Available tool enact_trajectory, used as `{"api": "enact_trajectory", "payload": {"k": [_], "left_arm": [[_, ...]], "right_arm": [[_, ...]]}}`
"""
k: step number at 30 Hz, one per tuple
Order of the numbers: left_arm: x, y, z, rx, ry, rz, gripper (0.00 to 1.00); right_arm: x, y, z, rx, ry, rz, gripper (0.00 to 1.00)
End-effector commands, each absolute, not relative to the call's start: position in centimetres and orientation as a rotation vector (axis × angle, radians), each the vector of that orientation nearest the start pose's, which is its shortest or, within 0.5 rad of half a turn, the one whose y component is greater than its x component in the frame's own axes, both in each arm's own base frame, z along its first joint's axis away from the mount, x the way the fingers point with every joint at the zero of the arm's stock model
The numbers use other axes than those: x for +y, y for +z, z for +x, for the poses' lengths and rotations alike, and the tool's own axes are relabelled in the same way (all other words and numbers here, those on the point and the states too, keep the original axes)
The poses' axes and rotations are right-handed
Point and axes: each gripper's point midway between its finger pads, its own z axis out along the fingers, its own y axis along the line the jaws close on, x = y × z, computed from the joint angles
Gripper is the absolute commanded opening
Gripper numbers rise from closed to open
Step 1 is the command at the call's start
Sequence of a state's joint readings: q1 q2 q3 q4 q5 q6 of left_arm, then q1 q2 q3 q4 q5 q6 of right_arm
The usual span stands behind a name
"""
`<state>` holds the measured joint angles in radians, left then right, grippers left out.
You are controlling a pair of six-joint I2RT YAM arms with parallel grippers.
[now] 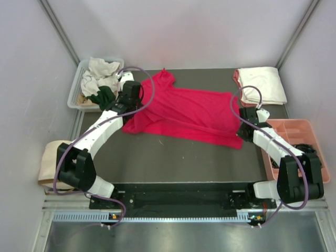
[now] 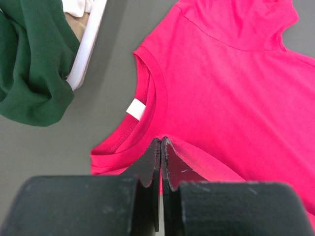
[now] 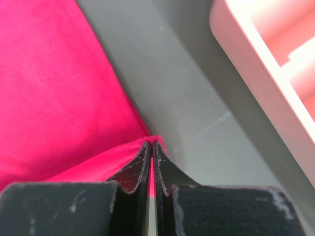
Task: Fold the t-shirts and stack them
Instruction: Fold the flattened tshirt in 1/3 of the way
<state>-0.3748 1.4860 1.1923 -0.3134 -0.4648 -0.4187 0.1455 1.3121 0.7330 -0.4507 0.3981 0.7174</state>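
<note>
A crimson-red t-shirt (image 1: 184, 113) lies spread across the dark mat, its collar with a white neck label (image 2: 136, 108) toward the left. My left gripper (image 2: 161, 141) is shut on the shirt's cloth just beside the collar. My right gripper (image 3: 151, 143) is shut on the shirt's hem corner (image 3: 155, 139) at the right end. A folded cream-white t-shirt (image 1: 262, 84) rests at the back right. More t-shirts, cream and dark green (image 2: 29, 73), are heaped in a white bin (image 1: 79, 94) at the back left.
A pink compartment tray (image 1: 299, 147) stands at the right edge of the mat, close to my right arm. A folded beige cloth sits off the mat at the left. Grey walls enclose the table.
</note>
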Motion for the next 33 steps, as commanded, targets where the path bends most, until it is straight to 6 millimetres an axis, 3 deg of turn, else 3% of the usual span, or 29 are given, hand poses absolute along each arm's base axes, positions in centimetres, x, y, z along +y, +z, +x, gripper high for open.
{"api": "enact_trajectory", "payload": {"k": [1,5,14,29,32,33], "left_arm": [[-9.3,22.8,43.4,1.983,0.011,-0.334,0.0],[-8.8,23.0,43.4,1.977,0.022,-0.339,0.0],[-8.6,22.2,43.4,1.993,0.023,-0.344,0.0],[-8.8,21.7,43.5,2.006,0.019,-0.34,0.0],[-8.9,21.4,43.7,2.011,0.018,-0.339,0.0],[-8.9,21.1,43.7,2.016,0.021,-0.338,0.0]], "right_arm": [[-0.2,8.1,32.4,2.257,-0.133,0.831,0.0],[0.1,8.6,33.5,2.251,-0.12,0.825,0.0],[0.6,7.6,35.0,2.277,-0.107,0.826,0.0],[1.0,6.2,35.7,2.317,-0.111,0.823,0.0],[1.0,6.2,35.7,2.319,-0.11,0.824,0.17],[1.0,6.3,35.7,2.314,-0.111,0.827,0.29]]}}
